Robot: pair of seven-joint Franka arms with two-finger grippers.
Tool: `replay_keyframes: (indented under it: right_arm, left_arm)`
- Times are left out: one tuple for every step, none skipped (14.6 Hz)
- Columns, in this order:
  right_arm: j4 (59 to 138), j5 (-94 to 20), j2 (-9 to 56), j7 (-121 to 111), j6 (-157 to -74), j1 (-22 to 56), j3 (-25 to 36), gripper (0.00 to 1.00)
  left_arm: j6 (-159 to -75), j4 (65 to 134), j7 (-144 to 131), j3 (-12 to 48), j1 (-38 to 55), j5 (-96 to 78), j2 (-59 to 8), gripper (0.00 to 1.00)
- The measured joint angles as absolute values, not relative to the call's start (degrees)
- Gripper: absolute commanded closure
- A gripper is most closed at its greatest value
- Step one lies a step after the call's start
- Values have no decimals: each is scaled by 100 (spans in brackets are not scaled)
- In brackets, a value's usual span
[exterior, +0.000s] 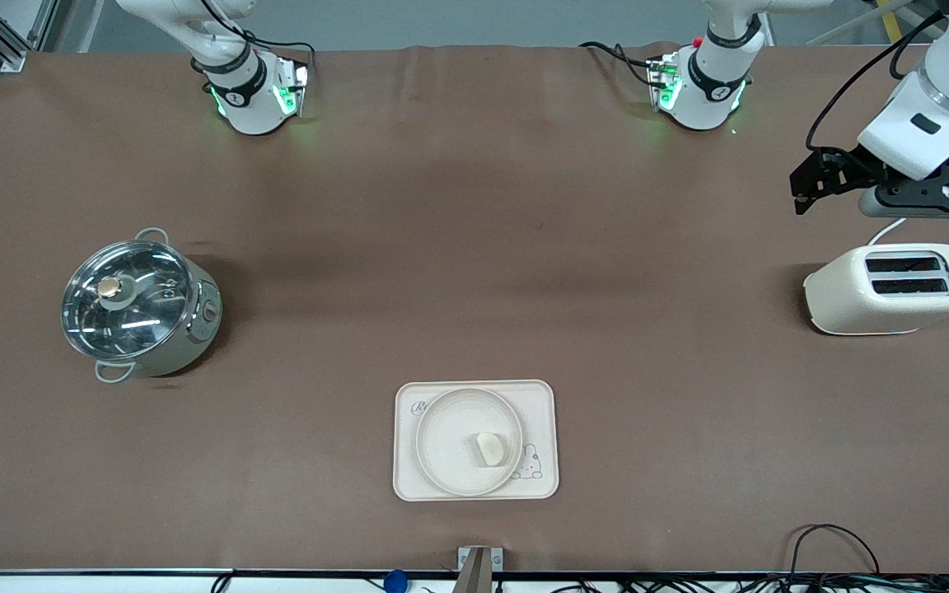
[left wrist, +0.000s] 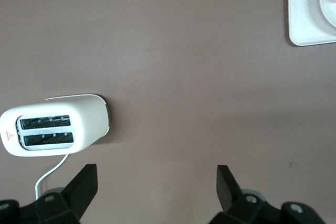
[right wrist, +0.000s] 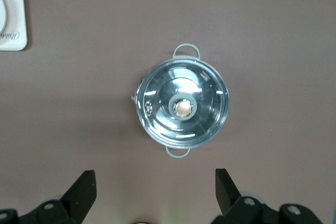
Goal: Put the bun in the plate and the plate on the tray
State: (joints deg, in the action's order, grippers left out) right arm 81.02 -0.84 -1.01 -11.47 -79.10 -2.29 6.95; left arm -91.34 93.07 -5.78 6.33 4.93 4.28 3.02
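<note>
The bun (exterior: 490, 449) lies in the round plate (exterior: 446, 441). The plate sits on the tray (exterior: 542, 402), which is near the front camera at mid-table. A corner of the tray (left wrist: 304, 31) with its bunny drawing and the plate's rim (left wrist: 328, 9) show in the left wrist view. Another tray corner (right wrist: 14, 19) shows in the right wrist view. My left gripper (exterior: 801, 191) (left wrist: 156, 174) hangs open and empty above the table near the toaster. My right gripper (right wrist: 155, 177) is open and empty, up over the table by the pot, and is mostly outside the front view.
A white toaster (exterior: 890, 288) (left wrist: 55, 129) stands at the left arm's end of the table. A steel pot with a glass lid (exterior: 138, 306) (right wrist: 182, 106) stands at the right arm's end. Cables (exterior: 833, 548) lie at the table's front edge.
</note>
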Motion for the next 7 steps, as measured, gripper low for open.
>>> replay_keyframes:
  right_arm:
    - [8326,-83,-286,-1142,-7936,-229,668,0]
    - [8509,-81,-420,-1128,-7969,-228,639,0]
    - [8628,-81,-494,-1087,-7994,-221,616,0]
    - [8692,-80,-528,-1011,-8012,-202,599,0]
    - [8713,-80,-531,-938,-8026,-170,586,0]
    - [8724,-80,-530,-913,-8054,-129,574,0]
    - [8722,-80,-532,-910,-8080,-87,566,0]
  left_arm:
    - [-9133,9307,-578,633,494,428,302,0]
    - [-9133,9307,-578,633,493,428,302,0]
    - [-9131,9307,-578,633,494,428,302,0]
    - [-9119,9306,-578,633,494,428,302,0]
    - [-9092,9300,-578,633,494,428,302,0]
    - [-9072,9286,-578,633,493,428,302,0]
    - [-9057,9267,-578,633,494,428,302,0]
